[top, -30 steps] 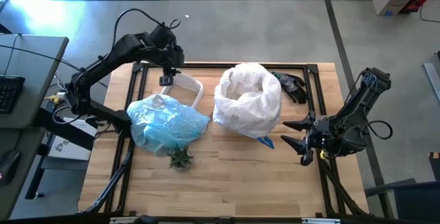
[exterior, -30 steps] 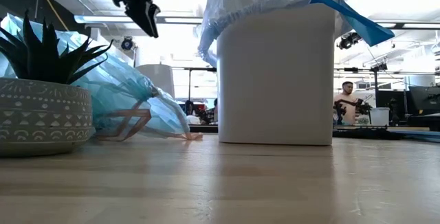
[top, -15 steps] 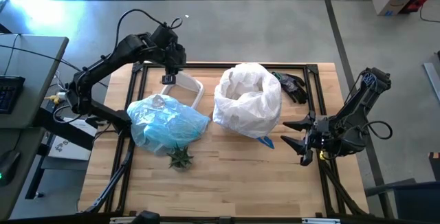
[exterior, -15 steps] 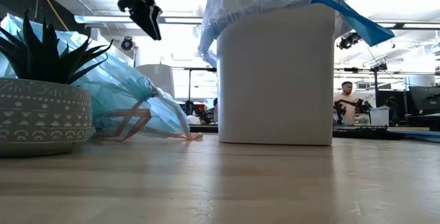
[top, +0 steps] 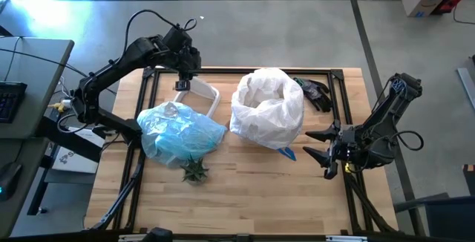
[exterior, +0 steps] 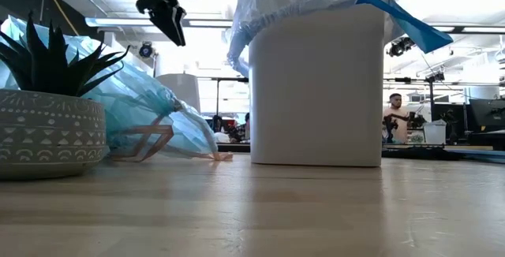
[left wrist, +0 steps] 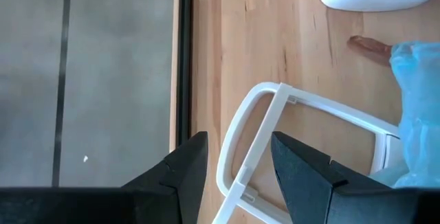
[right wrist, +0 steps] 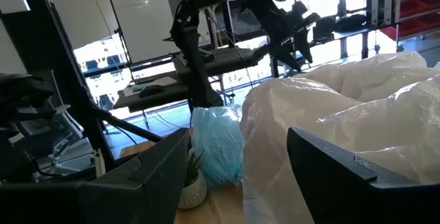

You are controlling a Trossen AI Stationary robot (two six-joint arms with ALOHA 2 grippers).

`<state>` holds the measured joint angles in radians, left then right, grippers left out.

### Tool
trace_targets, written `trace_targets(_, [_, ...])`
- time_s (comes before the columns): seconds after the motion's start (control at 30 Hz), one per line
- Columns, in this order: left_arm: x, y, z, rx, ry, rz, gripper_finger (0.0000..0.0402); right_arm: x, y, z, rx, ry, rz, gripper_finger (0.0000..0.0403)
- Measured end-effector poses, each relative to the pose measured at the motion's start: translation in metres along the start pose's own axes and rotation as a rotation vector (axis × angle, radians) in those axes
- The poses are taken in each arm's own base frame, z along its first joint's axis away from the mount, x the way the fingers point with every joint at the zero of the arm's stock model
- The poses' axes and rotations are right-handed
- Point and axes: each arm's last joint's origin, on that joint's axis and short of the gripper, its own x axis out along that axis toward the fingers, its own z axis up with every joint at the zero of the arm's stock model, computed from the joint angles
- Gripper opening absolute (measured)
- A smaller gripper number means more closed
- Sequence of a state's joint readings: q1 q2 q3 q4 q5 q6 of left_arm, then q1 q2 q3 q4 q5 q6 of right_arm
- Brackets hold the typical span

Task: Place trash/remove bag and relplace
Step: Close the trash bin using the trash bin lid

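Left gripper (top: pixel 180 86) up off the table near the far left edge, directly above the white plastic frame (top: pixel 202 92) lying flat there; fingers (left wrist: pixel 180 169) spread apart with nothing between them, the frame's corner seen through the gap. Right gripper (top: pixel 318 144) low at the right side of the table, just beside the white bin (exterior: pixel 316 91), fingers wide apart and empty, aimed at the bin. Bin stands upright mid-table, its whitish liner (top: pixel 267 105) billowing over the rim, blue tab hanging at the front. Light-blue bag (top: pixel 180 132), crumpled and full, lies on the table left of the bin, apart from it. Small potted plant (top: pixel 195 171) touching the bag's near edge. Dark object (top: pixel 314 93) behind the bin at far right, cannot tell what
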<state>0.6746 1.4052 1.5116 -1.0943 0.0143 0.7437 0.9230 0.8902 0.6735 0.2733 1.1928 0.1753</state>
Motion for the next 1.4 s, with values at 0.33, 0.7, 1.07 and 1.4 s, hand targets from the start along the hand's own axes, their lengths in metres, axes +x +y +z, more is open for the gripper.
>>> trace_targets(0.33, [0.0, 0.0, 0.0, -0.008, 0.0, 0.0, 0.0145, 0.0, 0.0, 0.0, 0.0, 0.0, 0.0, 0.0232])
trace_targets(0.7, [0.003, -0.001, -0.001, -0.018, 0.022, -0.021, 0.0145, 0.0, 0.0, 0.0, 0.0, 0.0, 0.0, 0.0232])
trace_targets(1.07, [0.033, 0.003, 0.0, 0.01, 0.141, -0.057, 0.0145, 0.0, 0.0, 0.0, 0.0, 0.0, 0.0, 0.0232])
trace_targets(1.4, [0.045, 0.005, 0.002, 0.029, 0.158, -0.064, 0.0145, 0.0, 0.0, 0.0, -0.001, 0.0, 0.0, 0.0232])
